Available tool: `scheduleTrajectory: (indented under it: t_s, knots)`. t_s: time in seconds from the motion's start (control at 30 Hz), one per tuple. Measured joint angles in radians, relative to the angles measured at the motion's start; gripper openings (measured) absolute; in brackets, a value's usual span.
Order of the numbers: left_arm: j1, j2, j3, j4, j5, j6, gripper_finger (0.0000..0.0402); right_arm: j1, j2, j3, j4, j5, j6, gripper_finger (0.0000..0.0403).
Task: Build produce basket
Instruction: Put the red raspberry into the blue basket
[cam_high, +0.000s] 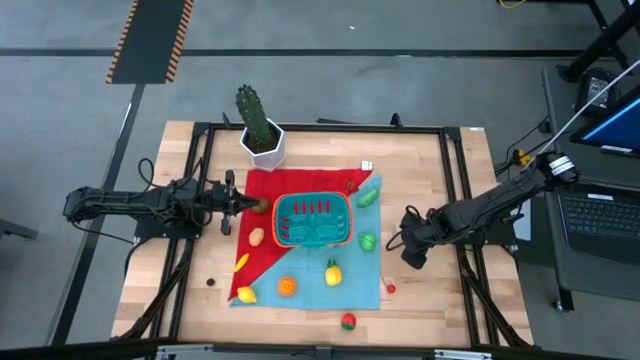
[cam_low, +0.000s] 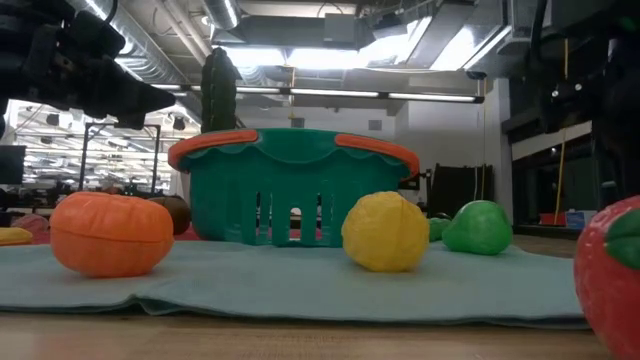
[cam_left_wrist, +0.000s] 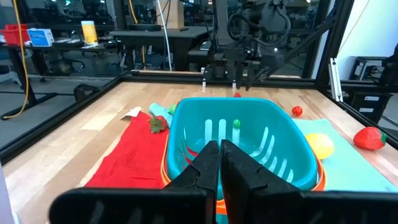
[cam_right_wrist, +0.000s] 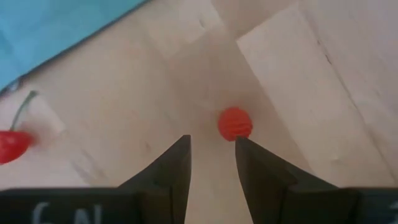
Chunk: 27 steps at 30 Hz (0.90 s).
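The teal basket (cam_high: 312, 220) with its orange-red rim stands on a red and teal cloth (cam_high: 355, 288); in the left wrist view the basket (cam_left_wrist: 249, 134) shows nothing inside. Toy produce lies around it: an orange piece (cam_high: 287, 285), a yellow one (cam_high: 332, 271), green ones (cam_high: 367, 240), a brown one (cam_high: 262, 207) and a strawberry (cam_high: 348, 321). My left gripper (cam_left_wrist: 219, 163) is shut, raised just off the basket's left end above the brown piece. My right gripper (cam_right_wrist: 211, 152) is open, pointing down over bare wood right of the cloth, with a small red ball (cam_right_wrist: 235, 123) just ahead of its fingertips.
A white hexagonal pot with a cactus (cam_high: 262, 135) stands at the far edge of the cloth. A red cherry (cam_right_wrist: 12, 144) lies on the wood near the right gripper. More yellow pieces (cam_high: 245, 293) sit on the cloth's near left corner. Black frame rails (cam_high: 320, 128) border the table.
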Motion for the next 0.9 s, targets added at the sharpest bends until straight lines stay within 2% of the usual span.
scheduleTrajectory:
  t_s: [0.3,0.9]
  knots:
    - [0.000,0.000,0.000,-0.025,-0.002,0.000,0.0008,0.000,-0.002,-0.056,0.081,0.025,0.022,0.0127]
    - [0.000,0.000,0.000,-0.025,-0.003,0.001,0.0008,0.000,0.000,-0.068,0.086,0.077,0.022,0.0127]
